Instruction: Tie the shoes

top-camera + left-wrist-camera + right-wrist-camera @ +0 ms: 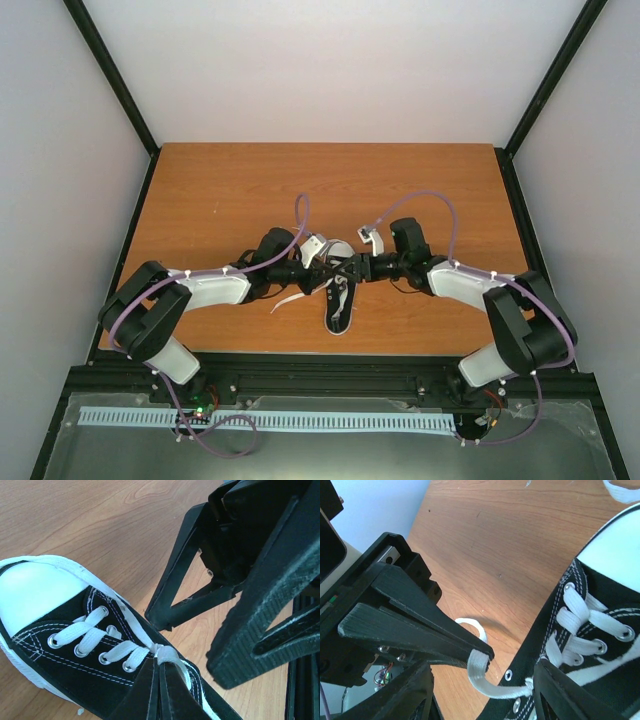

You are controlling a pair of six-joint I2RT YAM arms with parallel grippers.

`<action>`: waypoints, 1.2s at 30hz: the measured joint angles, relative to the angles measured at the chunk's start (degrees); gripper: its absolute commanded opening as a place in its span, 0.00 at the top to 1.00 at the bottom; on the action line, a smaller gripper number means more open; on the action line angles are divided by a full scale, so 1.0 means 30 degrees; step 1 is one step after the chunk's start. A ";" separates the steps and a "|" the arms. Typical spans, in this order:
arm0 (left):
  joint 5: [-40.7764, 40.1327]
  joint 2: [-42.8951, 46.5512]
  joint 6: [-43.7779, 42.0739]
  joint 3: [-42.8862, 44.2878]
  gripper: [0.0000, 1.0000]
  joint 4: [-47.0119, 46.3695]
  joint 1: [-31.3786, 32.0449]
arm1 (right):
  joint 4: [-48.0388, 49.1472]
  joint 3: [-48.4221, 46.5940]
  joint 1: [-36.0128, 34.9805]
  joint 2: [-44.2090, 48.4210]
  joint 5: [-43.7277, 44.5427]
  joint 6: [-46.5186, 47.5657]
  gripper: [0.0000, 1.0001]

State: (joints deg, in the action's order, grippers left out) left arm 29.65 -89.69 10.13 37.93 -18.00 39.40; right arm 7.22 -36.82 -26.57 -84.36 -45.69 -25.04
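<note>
Left hand [160,674] pinches a white lace [169,655] of the sneaker [65,666]; right hand [360,267] gapes wide.

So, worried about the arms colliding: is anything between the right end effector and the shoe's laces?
Only the left end effector, shut on a white lace at the shoe, close to the open right end effector. Nothing else visible stands between.
</note>
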 measured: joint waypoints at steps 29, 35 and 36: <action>-0.0605 0.0000 0.0248 -0.0036 0.68 0.0270 -0.0066 | 0.0648 -0.0743 -0.0160 -0.1581 -0.0911 0.0568 0.97; -0.1734 0.1552 0.0605 -0.0204 0.35 0.1035 -0.0109 | -0.0087 -0.0743 -0.0175 -0.0991 0.0117 0.1013 0.97; -0.2033 0.2091 0.0787 -0.0226 0.30 0.1224 -0.0211 | -0.0270 -0.0743 -0.0175 -0.0874 0.0291 0.1086 0.97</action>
State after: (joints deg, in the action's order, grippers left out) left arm 23.55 -83.42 12.49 37.26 -14.33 38.76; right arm 6.42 -39.05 -27.09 -86.98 -44.82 -21.78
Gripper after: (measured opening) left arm 0.559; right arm 0.029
